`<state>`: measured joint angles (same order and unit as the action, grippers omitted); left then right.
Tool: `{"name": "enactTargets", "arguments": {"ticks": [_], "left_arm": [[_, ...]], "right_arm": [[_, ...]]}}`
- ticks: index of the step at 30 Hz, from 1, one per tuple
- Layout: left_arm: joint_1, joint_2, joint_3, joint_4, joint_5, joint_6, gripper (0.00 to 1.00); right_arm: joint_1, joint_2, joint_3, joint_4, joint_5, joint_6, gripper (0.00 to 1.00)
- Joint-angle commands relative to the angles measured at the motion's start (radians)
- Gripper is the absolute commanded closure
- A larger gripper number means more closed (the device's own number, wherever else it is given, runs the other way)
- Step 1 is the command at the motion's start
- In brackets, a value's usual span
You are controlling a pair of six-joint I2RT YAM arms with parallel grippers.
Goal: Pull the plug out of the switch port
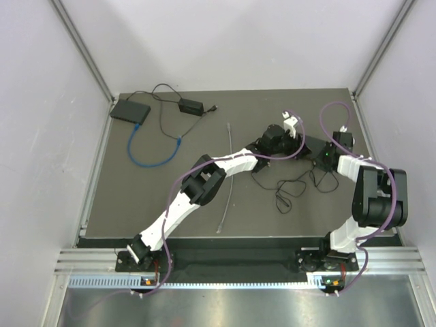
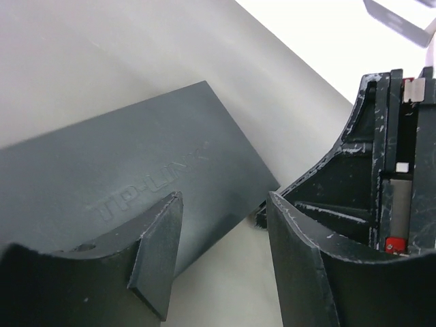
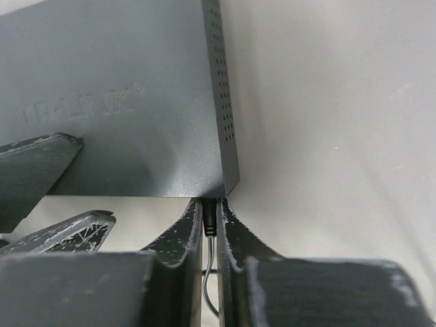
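In the left wrist view a dark TP-LINK switch lies flat on the grey table. My left gripper is open and straddles the switch's near corner: one finger lies over its top face, the other stands beside the corner. The right wrist view shows the same switch from its near edge. A small black plug sits in the port at that corner, and its thin cable trails back toward the camera. My right gripper is shut on the plug, with one finger against each side.
At the far left stands a second black switch with a looped blue cable and a power adapter beside it. A loose grey cable lies mid-table. A tangled black cord lies below the grippers.
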<state>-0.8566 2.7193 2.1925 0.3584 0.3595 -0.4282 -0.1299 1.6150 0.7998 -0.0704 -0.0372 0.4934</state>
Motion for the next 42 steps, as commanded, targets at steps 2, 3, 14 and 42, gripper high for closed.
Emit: {"name": "enactTargets", "arguments": {"ticks": [2,3,14,42], "left_arm": [[0.001,0.016,0.033,0.022,0.027,-0.07,0.43],[-0.001,0.017,0.029,0.022,0.021,-0.087,0.43],[-0.002,-0.016,-0.023,0.048,0.032,-0.1,0.45],[-0.13,-0.129,-0.126,-0.151,-0.278,0.904,0.33]], "right_arm": [[-0.023,0.02,0.003,-0.009,-0.087,0.033,1.0],[-0.039,0.023,0.001,-0.006,-0.127,0.039,1.0],[-0.272,0.072,-0.091,0.147,-0.548,0.097,1.0],[-0.094,0.072,0.134,-0.137,-0.383,-0.157,1.0]]}}
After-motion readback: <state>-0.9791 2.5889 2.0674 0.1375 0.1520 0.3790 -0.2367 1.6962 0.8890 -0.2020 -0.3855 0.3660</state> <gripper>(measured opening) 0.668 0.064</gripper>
